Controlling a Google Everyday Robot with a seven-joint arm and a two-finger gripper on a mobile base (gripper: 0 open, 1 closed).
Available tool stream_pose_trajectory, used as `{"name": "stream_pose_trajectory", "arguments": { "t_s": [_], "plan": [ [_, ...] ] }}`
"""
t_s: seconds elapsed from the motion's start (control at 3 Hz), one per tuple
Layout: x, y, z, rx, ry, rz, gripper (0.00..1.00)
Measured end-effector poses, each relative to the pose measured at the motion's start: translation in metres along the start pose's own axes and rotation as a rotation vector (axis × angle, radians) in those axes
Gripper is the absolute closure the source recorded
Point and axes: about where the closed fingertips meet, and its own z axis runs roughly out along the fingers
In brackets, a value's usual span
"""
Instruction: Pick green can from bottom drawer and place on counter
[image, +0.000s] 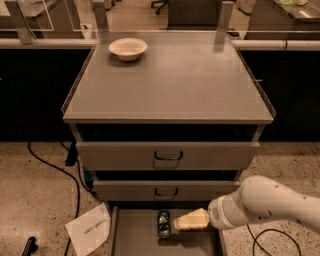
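1. On the floor at the far left, a paper sheet (89, 229) lies beside the open bottom drawer (137, 235).
2. A cream bowl (128, 48) sits at the back left of the counter (175, 85).
3. The green can (164, 223) is in the bottom drawer, apparently on its side, its long axis running front to back with one end toward the cabinet.
4. The gripper (179, 224) hovers just right of the can, pointing left at it; whether it is spread or closed cannot be told.
5. The white arm (270, 205) reaches in from the right.
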Motion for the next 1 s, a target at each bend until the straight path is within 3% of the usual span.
{"name": "stream_pose_trajectory", "arguments": {
  "t_s": [0.33,0.67,1.0],
  "plan": [
    [0.012,-0.004,0.030,0.008,-0.074,0.012,0.00],
    [-0.008,-0.008,0.029,0.027,-0.157,0.011,0.00],
    [-0.005,-0.009,0.032,0.027,-0.147,0.020,0.00]
  ]
}}
